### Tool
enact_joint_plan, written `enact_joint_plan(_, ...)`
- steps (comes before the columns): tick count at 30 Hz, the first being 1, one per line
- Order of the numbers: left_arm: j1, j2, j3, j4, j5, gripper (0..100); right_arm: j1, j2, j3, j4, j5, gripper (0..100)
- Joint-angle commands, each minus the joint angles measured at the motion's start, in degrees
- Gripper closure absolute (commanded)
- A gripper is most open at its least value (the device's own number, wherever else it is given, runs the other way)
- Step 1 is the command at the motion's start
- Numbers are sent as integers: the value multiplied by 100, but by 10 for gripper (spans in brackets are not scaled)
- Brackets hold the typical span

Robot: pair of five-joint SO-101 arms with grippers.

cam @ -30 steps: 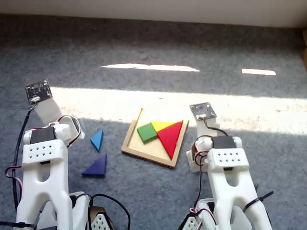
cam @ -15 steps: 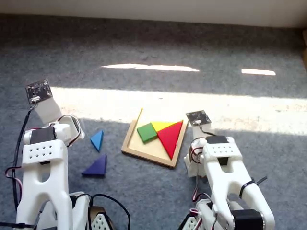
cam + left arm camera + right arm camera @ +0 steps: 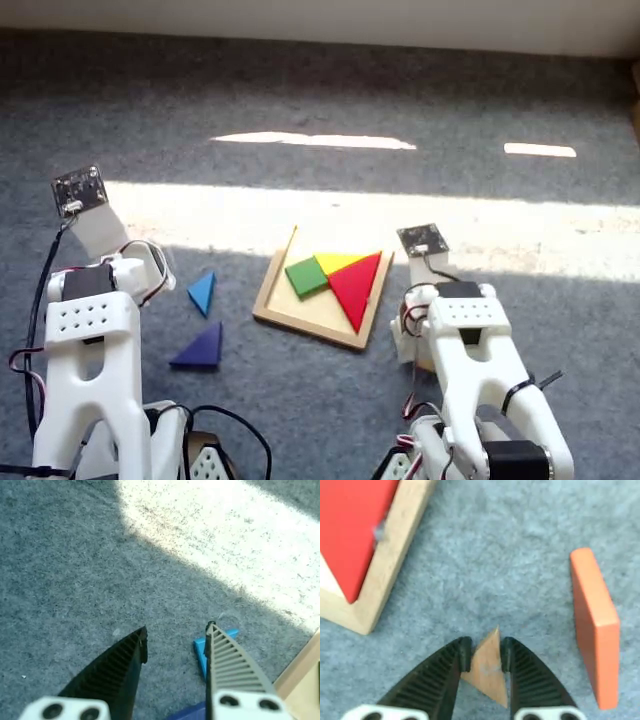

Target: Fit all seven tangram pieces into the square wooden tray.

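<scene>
Right arm (image 3: pixel 465 330): over the last second its wrist dips toward the near corner of the tray (image 3: pixel 300 320), then draws back a little. The upper arm now sits slewed, no longer square to you. The left arm (image 3: pixel 90 320) has not shifted, and no piece on the bench has moved.

Right gripper (image 3: pixel 485 641): jaws clamped on the small tan triangle (image 3: pixel 486 672), one finger against each flank. You cannot tell from here whether the piece is off the carpet. It sits just outside the tray's corner, with the orange piece (image 3: pixel 594 630) lying near it on the side away from the tray.

Left gripper (image 3: pixel 177 627): jaws apart over bare carpet, holding nothing. The light blue triangle (image 3: pixel 203 292) lies just beyond the pale fingertip.

Tray state: the green square (image 3: pixel 306 277), yellow triangle (image 3: pixel 340 262) and red triangle (image 3: pixel 358 288) are seated. The half toward the left arm is bare wood. The dark blue triangle (image 3: pixel 201 346) waits near the light blue one, apart from the tray.

Reading: the dip and retreat look like a pickup of the tan triangle. Three of seven are in; expect a carry over the rim next. Watch the thin grip, since the piece could twist.
</scene>
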Motion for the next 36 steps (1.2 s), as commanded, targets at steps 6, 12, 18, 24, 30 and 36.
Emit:
enact_joint_plan(6, -92, -119, -40, -79, 44, 803, -277, -1077, -127, 163, 229, 940)
enact_joint_plan(12, -92, -127, -40, -79, 44, 803, -664, -1332, -268, 347, 404, 940)
enact_joint_plan(18, -92, -127, -40, -70, 44, 803, -646, -1341, -611, 1358, 396, 762)
enact_joint_plan(24, -92, -127, -40, -70, 44, 803, -673, -1305, -321, 1376, 431, 721)
enact_joint_plan(30, -92, -127, -40, -70, 44, 803, -681, -1279, 514, 382, 431, 721)
enact_joint_plan(36, -92, -119, -40, -79, 44, 803, -681, -1279, 936, 13, 431, 721)
